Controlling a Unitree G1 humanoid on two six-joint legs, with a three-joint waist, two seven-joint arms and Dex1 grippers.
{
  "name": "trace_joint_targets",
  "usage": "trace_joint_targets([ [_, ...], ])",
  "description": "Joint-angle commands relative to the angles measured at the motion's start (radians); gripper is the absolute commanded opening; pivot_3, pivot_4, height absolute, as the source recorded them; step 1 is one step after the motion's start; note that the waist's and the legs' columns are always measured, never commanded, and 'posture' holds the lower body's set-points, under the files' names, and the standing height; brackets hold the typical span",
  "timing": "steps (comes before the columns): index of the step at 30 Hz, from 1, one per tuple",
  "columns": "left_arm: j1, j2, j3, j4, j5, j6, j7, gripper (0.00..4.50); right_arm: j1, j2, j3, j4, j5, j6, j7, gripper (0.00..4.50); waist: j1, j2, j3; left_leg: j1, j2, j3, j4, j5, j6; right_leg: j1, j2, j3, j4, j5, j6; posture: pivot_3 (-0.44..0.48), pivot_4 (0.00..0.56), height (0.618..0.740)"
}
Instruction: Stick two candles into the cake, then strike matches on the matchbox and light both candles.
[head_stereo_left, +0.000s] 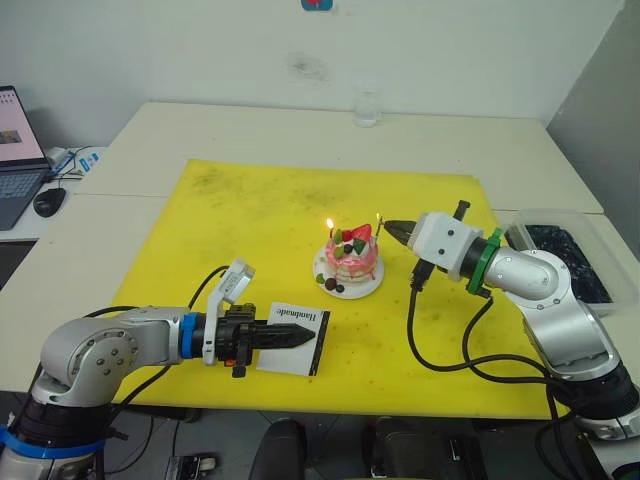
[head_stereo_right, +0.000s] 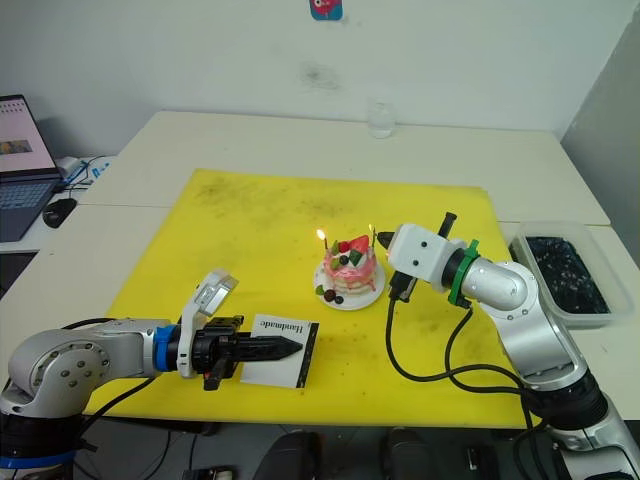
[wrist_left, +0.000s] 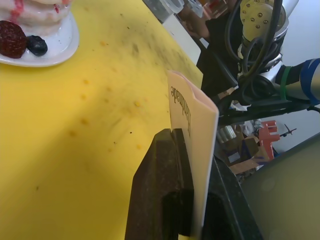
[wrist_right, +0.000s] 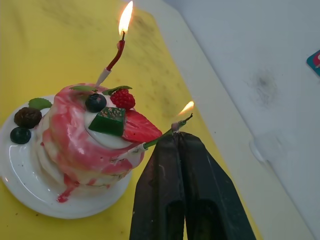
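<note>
The pink cake (head_stereo_left: 351, 259) sits on its white plate (wrist_right: 22, 187) in the middle of the yellow mat (head_stereo_left: 240, 220). A red candle (wrist_right: 114, 58) stands bent in the cake's top and burns. The green candle (wrist_right: 161, 137) leans out of the cake's side, with a small flame at its tip. My right gripper (wrist_right: 177, 134) is shut right at that tip, on a match whose pale end just shows. My left gripper (head_stereo_left: 305, 337) is shut on the white matchbox (wrist_left: 197, 125), low over the mat in front of the cake.
A clear cup (head_stereo_left: 366, 108) stands at the table's far edge. On the right is a clear bin (head_stereo_left: 560, 255) with dark contents. A laptop (head_stereo_left: 15, 150) and a mouse (head_stereo_left: 48, 201) lie at the far left. Black cables (head_stereo_left: 440, 340) loop beside the right arm.
</note>
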Motion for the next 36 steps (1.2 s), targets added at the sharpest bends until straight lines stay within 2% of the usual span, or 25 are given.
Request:
trace_joint_targets([
  [1, -0.019, -0.002, 0.006, -0.017, -0.007, -0.015, -0.008, 0.0, -0.006, -0.011, -0.044, -0.035, 0.002, 0.004, -0.004, 0.01, 0.0, 0.0, 0.0, 0.0, 0.0, 0.0, 0.0, 0.0, 0.0, 0.0, 0.0, 0.0, 0.0, 0.0, 0.0, 0.0, 0.15, 0.74],
  [36, -0.021, -0.018, -0.002, -0.02, -0.006, -0.013, 0.0, 0.0, -0.013, 0.006, -0.035, -0.049, -0.003, 0.021, -0.001, 0.01, -0.002, 0.0, 0.0, 0.0, 0.0, 0.0, 0.0, 0.0, 0.0, 0.0, 0.0, 0.0, 0.0, 0.0, 0.0, 0.0, 0.15, 0.74],
])
